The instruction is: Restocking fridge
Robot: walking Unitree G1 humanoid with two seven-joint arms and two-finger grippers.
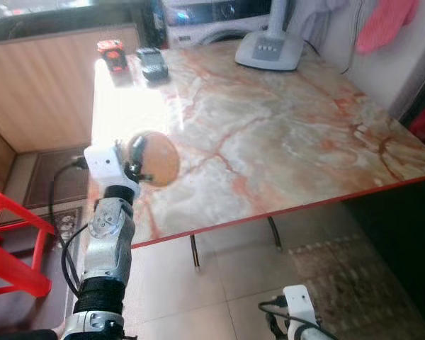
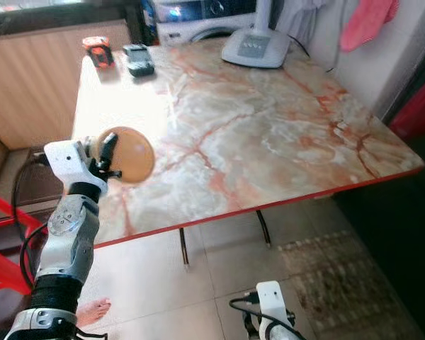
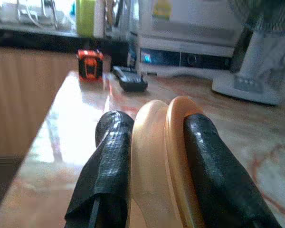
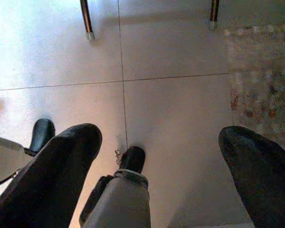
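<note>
Left gripper jaws clamped on the orange bowl, held above the table edge at 9 o'clock — keep it level, carry slow. Right gripper jaws spread, idle.

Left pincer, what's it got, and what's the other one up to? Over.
Left pincer shut on tan round object, above marble table edge. Right pincer open, hanging over floor. Toy cars, fan base at far end.

You see a tan-orange bowl held between black fingers, a cream desk veined in orange-red marble with a red edge, a red stool, and pale floor tiles.
</note>
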